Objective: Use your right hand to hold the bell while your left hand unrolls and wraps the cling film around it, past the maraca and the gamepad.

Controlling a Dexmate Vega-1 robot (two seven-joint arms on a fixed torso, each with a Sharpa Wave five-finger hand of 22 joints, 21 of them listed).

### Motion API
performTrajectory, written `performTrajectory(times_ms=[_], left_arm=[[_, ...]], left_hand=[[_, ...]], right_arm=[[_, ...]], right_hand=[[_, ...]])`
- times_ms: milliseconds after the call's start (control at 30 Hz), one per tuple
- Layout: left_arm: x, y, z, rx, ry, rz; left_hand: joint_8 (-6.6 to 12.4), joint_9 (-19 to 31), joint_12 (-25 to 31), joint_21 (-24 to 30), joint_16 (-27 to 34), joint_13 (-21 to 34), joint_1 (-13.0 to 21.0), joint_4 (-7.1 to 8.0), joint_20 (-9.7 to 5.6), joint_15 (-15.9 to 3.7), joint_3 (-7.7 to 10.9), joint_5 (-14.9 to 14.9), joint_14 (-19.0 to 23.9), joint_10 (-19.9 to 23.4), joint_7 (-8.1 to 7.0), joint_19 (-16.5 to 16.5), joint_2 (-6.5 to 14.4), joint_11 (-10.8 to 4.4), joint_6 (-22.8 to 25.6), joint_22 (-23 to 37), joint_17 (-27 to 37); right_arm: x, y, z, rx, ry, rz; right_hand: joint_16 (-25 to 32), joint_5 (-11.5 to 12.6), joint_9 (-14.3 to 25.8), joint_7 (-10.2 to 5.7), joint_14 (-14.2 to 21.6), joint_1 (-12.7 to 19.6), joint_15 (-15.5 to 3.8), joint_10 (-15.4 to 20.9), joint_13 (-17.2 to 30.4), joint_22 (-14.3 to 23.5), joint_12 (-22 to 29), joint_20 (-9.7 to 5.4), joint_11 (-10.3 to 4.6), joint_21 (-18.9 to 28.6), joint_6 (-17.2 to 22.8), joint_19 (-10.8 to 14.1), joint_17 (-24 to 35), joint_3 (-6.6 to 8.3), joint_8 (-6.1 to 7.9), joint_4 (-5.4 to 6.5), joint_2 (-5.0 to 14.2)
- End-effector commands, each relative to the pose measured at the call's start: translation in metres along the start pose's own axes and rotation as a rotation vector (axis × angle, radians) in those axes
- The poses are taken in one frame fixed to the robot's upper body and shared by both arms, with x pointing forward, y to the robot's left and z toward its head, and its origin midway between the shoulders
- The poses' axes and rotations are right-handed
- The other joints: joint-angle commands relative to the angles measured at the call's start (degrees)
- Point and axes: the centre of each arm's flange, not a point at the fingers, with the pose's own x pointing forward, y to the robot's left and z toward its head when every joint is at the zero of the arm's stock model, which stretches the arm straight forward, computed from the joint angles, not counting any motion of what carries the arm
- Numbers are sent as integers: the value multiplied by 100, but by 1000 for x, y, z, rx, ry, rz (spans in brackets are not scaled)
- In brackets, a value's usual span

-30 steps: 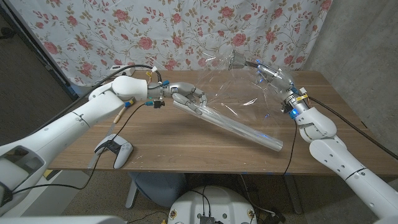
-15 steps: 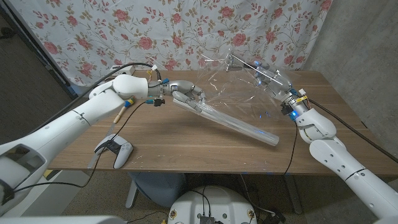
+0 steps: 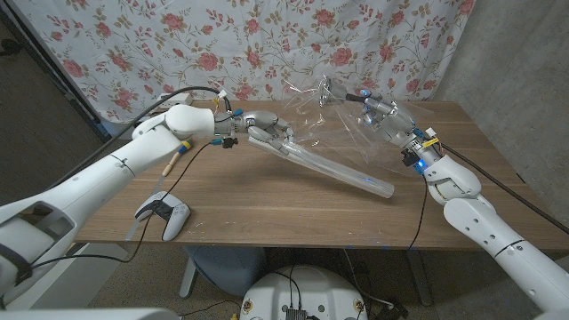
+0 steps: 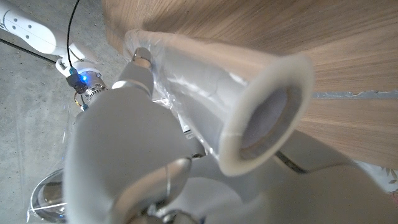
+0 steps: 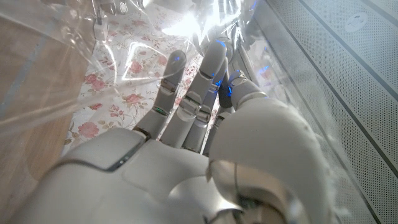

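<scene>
Wooden table (image 3: 267,200) in front of a flowered curtain.
A white gamepad (image 3: 164,213) lies on the boards near the front left corner, with a thin cable beside it. Further back on the left lies the maraca (image 3: 172,161), only its wooden handle showing. The far end of the cling film roll (image 3: 342,176) is held up above the top.

- Cling film roll (image 3: 333,169) is held slantwise above the middle of the wooden table (image 3: 267,209); one end in the left hand (image 3: 268,135), other end nearer the table's right front.
- Loose film sheet (image 3: 333,120) stretches from the roll up and back to the right hand (image 3: 384,116).
- Bell (image 3: 336,87) at the right hand, raised over the table's back edge, behind the roll.
- Gamepad (image 3: 164,213) on the table's front left, well apart from the roll.
- Maraca (image 3: 171,162) behind the gamepad, under the left arm.
</scene>
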Motion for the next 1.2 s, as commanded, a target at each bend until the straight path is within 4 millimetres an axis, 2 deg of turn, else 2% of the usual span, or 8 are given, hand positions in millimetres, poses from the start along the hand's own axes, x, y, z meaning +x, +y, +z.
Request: performTrajectory(times_ms=[33, 400, 1200], left_arm=[[11, 11, -3, 40, 13, 26], [21, 18, -1, 55, 14, 60], [11, 27, 6, 61, -11, 207]], left_hand=[[31, 183, 23, 29, 2, 868, 419, -48, -17, -871, 720, 52, 796, 766, -8, 53, 441, -694, 63, 3, -64], [8, 165, 10, 32, -10, 878, 433, -49, -14, -875, 723, 62, 822, 770, 4, 74, 428, -693, 81, 2, -83], [-5, 170, -25, 45, -36, 847, 457, -48, -48, -879, 720, 84, 902, 838, 12, 129, 398, -687, 149, 2, -143]], right_arm=[[9, -7, -4, 52, 16, 68], [9, -8, -4, 45, 49, 117], [8, -15, -10, 24, 115, 126]], right_hand=[[31, 42, 31, 5, -19, -15, 8, 13, 10, 10, -15, -866, -37, 30, 11, -32, 19, 28, -10, -16, -1], [43, 42, 33, 13, -22, -12, 8, 20, 4, 10, -25, -864, -40, 31, 10, -34, 29, 27, -10, -17, -4], [47, 42, 38, 23, -25, 4, 5, 19, 10, 8, -40, -862, -44, 35, 14, -28, 11, 26, -8, -23, -1]])
